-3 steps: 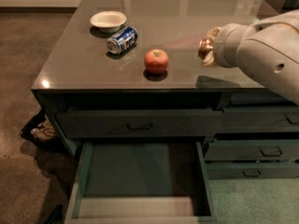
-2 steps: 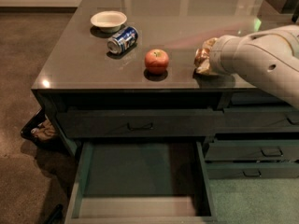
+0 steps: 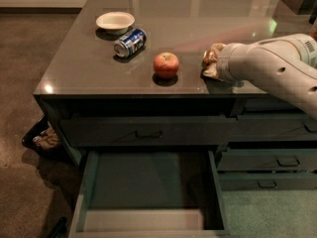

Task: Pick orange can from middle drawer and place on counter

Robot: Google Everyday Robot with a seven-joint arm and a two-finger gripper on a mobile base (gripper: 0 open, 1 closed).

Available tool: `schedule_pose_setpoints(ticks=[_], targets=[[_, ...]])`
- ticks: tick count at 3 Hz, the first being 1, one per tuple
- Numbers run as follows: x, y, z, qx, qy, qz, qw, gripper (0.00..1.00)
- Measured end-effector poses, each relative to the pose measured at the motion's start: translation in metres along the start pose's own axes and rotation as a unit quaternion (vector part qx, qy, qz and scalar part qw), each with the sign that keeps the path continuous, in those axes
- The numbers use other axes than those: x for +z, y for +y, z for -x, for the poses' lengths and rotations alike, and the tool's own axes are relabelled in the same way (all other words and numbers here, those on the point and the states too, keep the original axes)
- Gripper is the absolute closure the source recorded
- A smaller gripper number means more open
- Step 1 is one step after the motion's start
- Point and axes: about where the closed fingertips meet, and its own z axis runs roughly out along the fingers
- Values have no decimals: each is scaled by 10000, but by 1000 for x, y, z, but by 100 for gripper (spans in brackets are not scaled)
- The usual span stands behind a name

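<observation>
Bowl (image 3: 115, 21) at 10 o'clock of blue can (image 3: 130, 42) on worktop (image 3: 198, 19), apple (image 3: 166, 65), open middle drawer (image 3: 148, 187) at 6 o'clock, orange can (image 3: 210, 57) at apple's 3 o'clock, low on worktop at tool (image 3: 212, 67), grip cannot be told.

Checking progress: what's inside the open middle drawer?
Only bare floor shows in the middle drawer; its shadowed rear is hidden. The orange can is at the gripper, by the front of the counter.

Gripper (image 3: 211, 65): at the front edge of the counter (image 3: 99, 68), largely hidden by arm (image 3: 267, 68).
Middle drawer (image 3: 148, 182): front cut off at bottom edge.
</observation>
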Motion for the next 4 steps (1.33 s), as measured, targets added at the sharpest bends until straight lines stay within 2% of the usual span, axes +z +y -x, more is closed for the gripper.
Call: schedule_pose_setpoints(ticks=[3, 4], targets=[[0, 0, 0, 0, 0, 0, 10000, 29], [0, 0, 0, -1, 0, 0, 10000, 0]])
